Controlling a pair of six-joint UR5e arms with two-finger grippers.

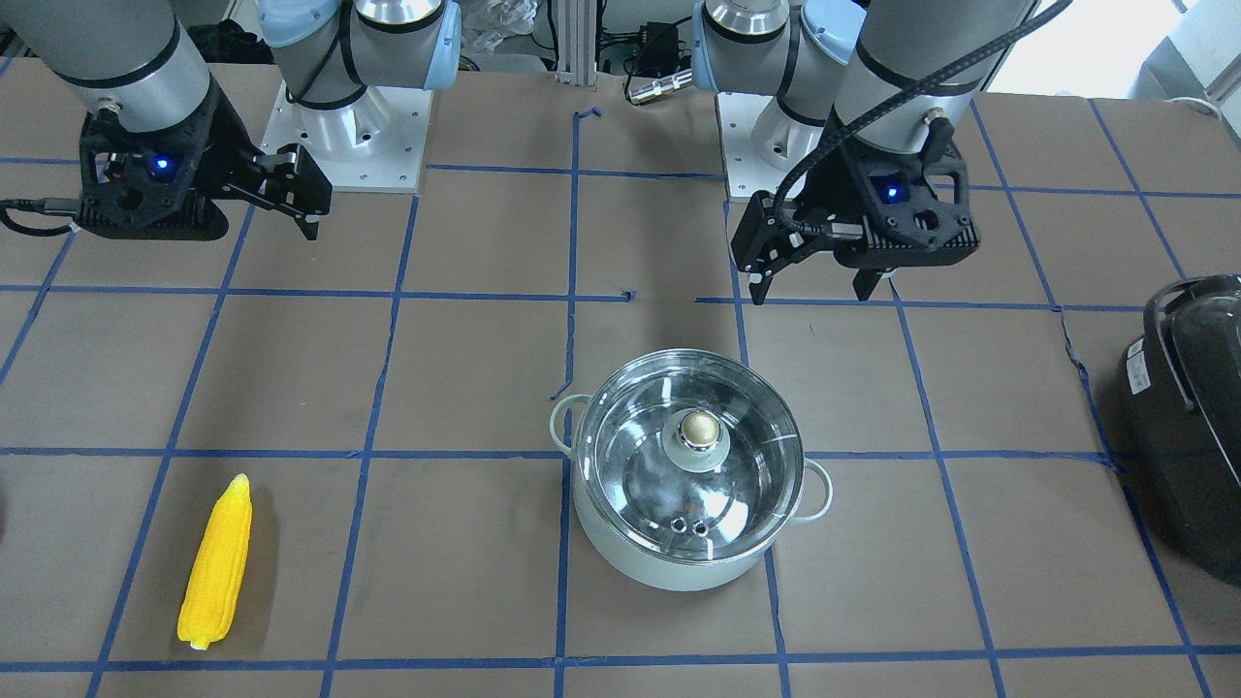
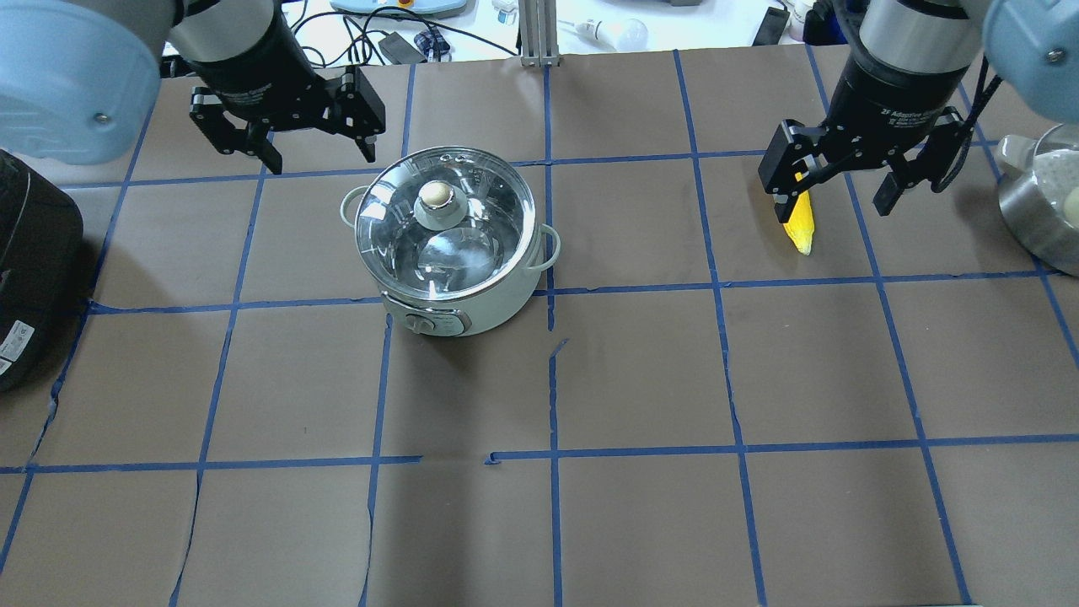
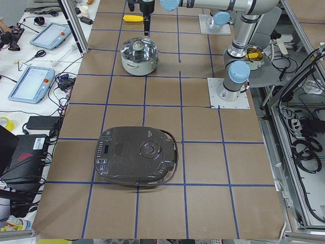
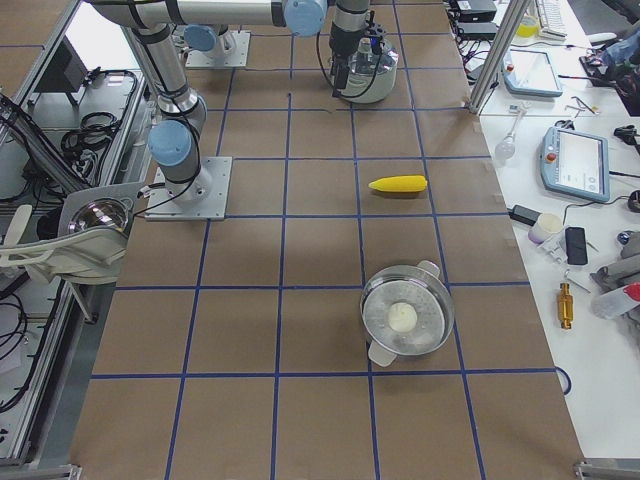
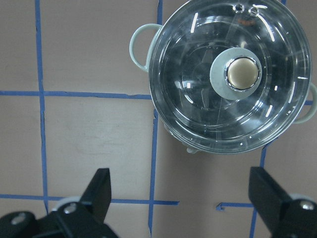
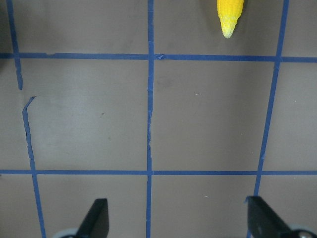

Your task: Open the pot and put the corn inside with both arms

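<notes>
Two arms: both hang above the brown gridded table (image 1: 465, 388), and neither touches anything.
Left gripper (image 2: 322, 160): jaws spread wide and empty, raised on the robot's side of the pot. In its wrist view the pot lies ahead of the fingers and off to one side.
Right gripper (image 2: 830, 209): jaws likewise apart and empty, high over the table.
Pot (image 1: 688, 553): pale mint, upright near the table's middle, on the left arm's half.
Lid (image 1: 630, 465): glass, seated flat on the pot's rim and closing it. Its brass knob (image 1: 700, 428) stands at the centre, untouched.
Corn (image 1: 217, 562): yellow cob lying flat on the table on the right arm's half, well apart from the pot. In the right wrist view only its pointed tip shows, at the top edge beyond the fingers.
Also present: black appliance (image 1: 1188, 427) at the table's end on the left arm's side, no part of the job.
Step in hand: the very start, by my reading, with the pot closed and the corn not picked up.
Next move: probably the left gripper must centre over the knob, come down with a finger on each side, close, and lift the lid straight up. The right gripper needs to travel forward over the cob, set its jaws across its width, and descend.
</notes>
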